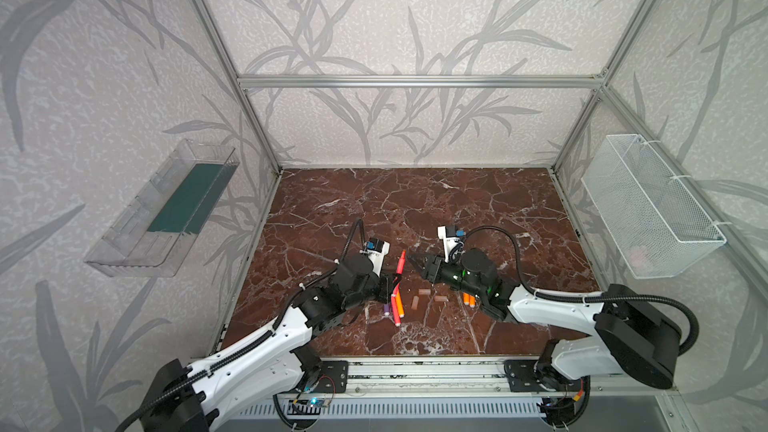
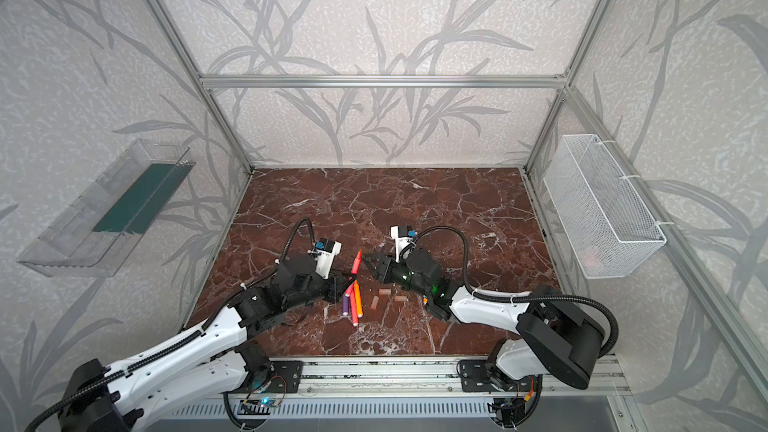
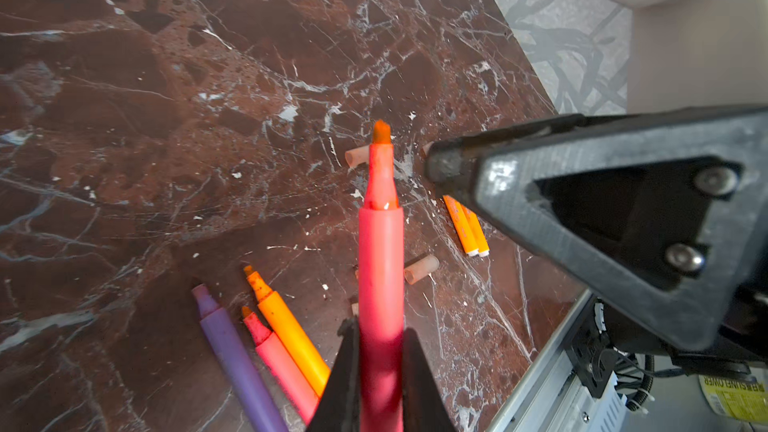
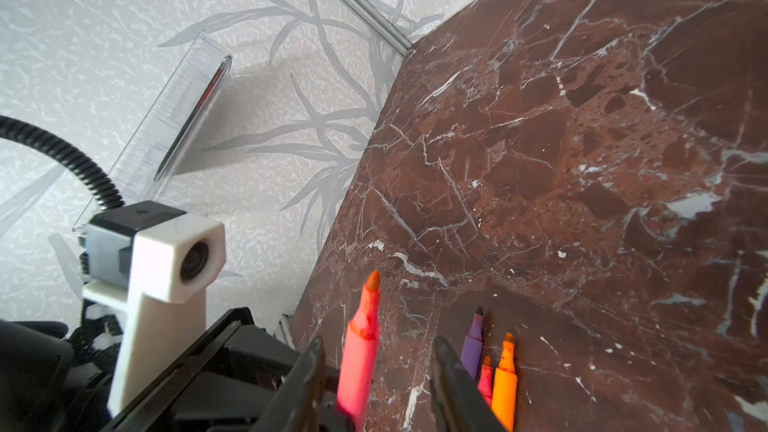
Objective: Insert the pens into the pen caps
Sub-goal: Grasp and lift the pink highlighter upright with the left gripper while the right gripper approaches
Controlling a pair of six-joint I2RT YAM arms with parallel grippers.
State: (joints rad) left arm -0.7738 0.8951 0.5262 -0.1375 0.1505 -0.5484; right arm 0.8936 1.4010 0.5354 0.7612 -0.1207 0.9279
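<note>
Left jaws tight on pink-red pen [image 3: 380, 268], its tip just beside spread right jaws

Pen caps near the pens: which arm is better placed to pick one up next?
Right. The right gripper stands open and empty, and the pen caps lie loose close to it in both top views. The left gripper is shut on the pink pen, so it cannot take a cap.

Far half of the marble table [image 1: 415, 201]: bare, free passage. Near middle crowded: three loose pens [image 1: 398, 305], pen caps [image 1: 422, 292], two orange pens [image 1: 468, 299] apparently part under the right arm. Raised pink pen [image 1: 401, 263], clamped in the left gripper [image 3: 379, 326], blocks the gap to the right gripper [image 4: 378, 342].
</note>
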